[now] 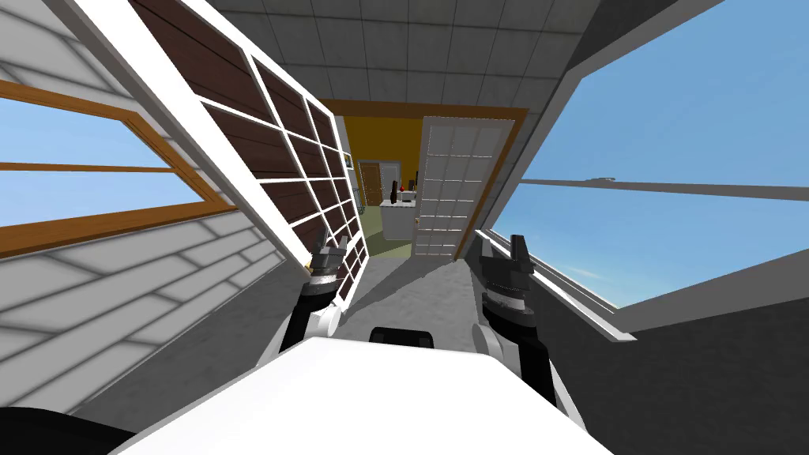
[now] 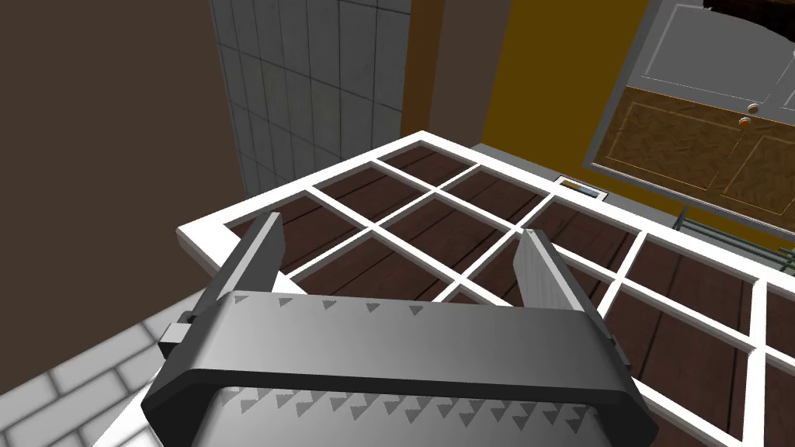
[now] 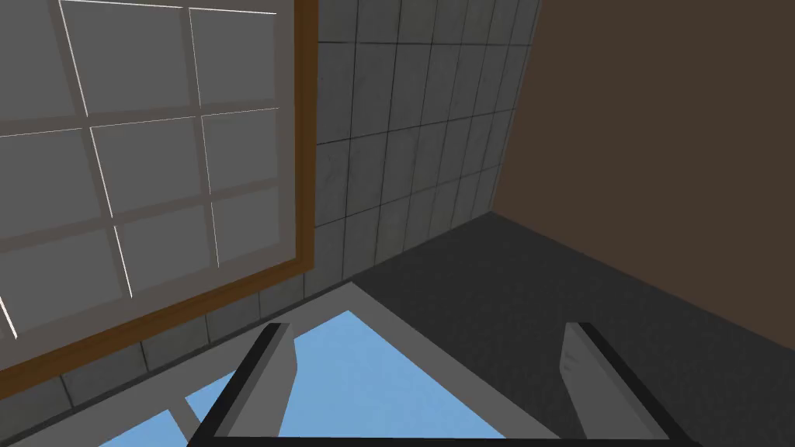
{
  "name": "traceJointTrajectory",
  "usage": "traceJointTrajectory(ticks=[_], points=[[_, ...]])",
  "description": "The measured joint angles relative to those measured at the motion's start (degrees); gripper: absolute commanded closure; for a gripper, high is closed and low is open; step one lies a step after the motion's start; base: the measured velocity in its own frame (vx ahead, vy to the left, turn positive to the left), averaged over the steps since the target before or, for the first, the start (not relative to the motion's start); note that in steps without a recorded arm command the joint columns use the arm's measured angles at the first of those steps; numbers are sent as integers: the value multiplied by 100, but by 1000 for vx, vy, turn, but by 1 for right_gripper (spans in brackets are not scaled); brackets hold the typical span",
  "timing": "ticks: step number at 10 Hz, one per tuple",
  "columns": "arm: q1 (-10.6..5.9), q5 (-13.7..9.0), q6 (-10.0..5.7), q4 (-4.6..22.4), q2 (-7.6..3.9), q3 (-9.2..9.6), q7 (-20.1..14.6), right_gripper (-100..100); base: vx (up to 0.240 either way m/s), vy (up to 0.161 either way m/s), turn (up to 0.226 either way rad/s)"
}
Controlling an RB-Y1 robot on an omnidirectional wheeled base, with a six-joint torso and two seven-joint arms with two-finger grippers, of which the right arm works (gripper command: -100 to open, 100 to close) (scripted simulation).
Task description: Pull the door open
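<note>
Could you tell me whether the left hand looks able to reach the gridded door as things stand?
Probably yes: the open left hand sits right by the door, at its white frame, with nothing visible between them.

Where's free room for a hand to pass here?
Free: the grey floor between the gridded door and the window wall, up to the far white door; also the gap between the left gripper and right gripper. Crowded: the left gripper, open, sits at the gridded door's edge, with the left wall close behind it.
</note>
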Motion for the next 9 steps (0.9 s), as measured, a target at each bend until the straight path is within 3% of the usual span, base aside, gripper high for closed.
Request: traceJointTrajectory(ticks=[7,9], points=[[-182,-494,-218,819,-145,60,-612,-100,121,-10,111],[-265,-695,-282,1098,-230,-5,-847,-100,129,-24,139]])
